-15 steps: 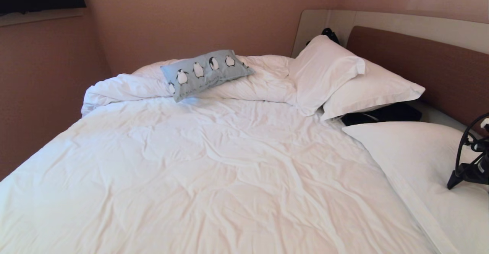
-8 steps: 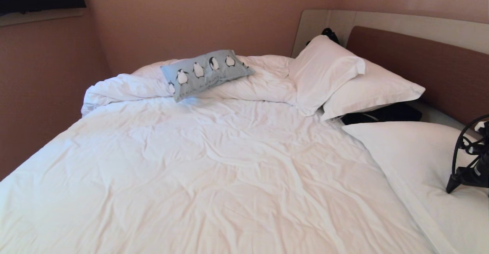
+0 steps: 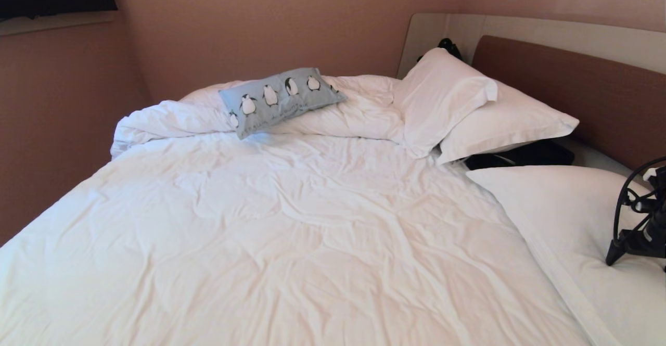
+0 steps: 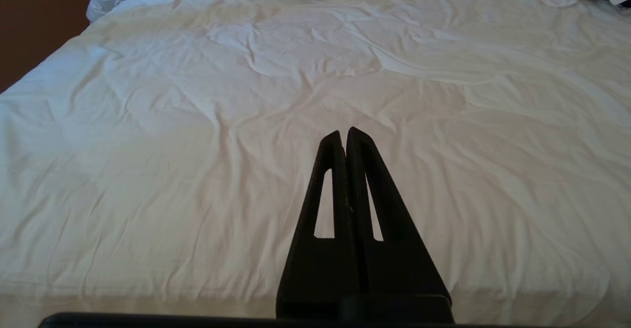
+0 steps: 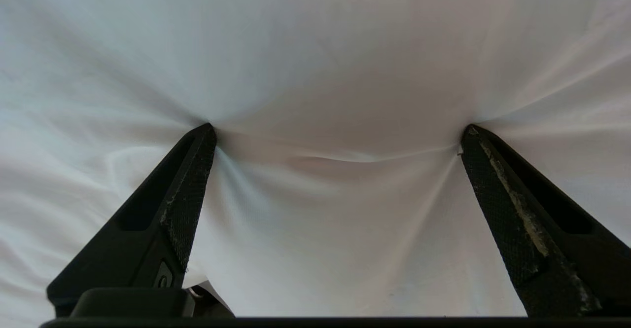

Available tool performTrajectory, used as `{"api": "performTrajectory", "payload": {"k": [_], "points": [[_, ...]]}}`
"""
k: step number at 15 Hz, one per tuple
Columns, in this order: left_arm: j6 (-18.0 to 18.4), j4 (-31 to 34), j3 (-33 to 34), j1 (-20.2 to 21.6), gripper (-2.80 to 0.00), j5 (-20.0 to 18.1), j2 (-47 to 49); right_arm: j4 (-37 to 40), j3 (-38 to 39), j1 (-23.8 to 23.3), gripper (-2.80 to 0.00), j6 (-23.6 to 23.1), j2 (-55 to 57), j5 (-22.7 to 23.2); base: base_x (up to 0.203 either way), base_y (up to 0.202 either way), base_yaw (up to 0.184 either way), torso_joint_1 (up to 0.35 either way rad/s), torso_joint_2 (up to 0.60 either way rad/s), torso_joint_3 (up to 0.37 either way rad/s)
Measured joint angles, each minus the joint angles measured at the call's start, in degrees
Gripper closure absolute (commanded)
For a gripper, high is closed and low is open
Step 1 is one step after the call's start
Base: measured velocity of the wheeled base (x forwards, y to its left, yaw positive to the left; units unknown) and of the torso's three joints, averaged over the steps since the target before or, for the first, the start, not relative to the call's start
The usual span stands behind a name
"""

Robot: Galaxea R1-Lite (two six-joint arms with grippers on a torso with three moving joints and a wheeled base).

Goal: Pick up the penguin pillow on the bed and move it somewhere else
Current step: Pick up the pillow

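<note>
Penguin pillow sits on the bunched-up fold of the duvet at the far side of the bed, tilted, resting across the roll of white bedding. From my head camera I see my right claw at the near right edge of the picture, well apart from it, with the whole flat stretch of duvet between them. That claw is down on the big white pillow nearest me; in its wrist camera the two fingers are spread wide, tips pressed into the white fabric so it dimples and pulls taut between them, nothing pinched. My left claw hangs over the near part of the duvet with its fingers pressed together, empty. Two more white pillows lean by the brown headboard, right of the penguin pillow, with something dark tucked under them.
</note>
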Motion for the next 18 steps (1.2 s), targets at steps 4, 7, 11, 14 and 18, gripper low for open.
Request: {"api": "performTrajectory", "payload": {"k": [4, 7, 11, 14, 18], "points": [[0.00, 0.00, 0.00, 0.00, 0.00, -0.01, 0.00, 0.07, -0.01, 0.28, -2.80, -0.02, 0.93, -2.19, 0.000, 0.000, 0.000, 0.000, 0.00, 0.000], [0.00, 0.00, 0.00, 0.00, 0.00, 0.00, 0.00, 0.01, -0.06, 0.40, -2.80, -0.02, 1.33, -2.59, 0.000, 0.000, 0.000, 0.000, 0.00, 0.000], [-0.04, 0.00, 0.00, 0.00, 0.00, -0.02, 0.00, 0.00, -0.12, 0.41, -2.80, -0.02, 1.90, -2.69, 0.000, 0.000, 0.000, 0.000, 0.00, 0.000], [-0.06, 0.00, 0.00, -0.01, 0.00, 0.00, 0.00, 0.00, -0.17, 0.44, -2.80, 0.00, 2.07, -2.70, 0.000, 0.000, 0.000, 0.000, 0.00, 0.000], [0.00, 0.00, 0.00, 0.02, 0.00, -0.02, 0.00, -0.06, -0.26, 0.48, -2.80, -0.02, 2.51, -2.77, 0.000, 0.000, 0.000, 0.000, 0.00, 0.000]]}}
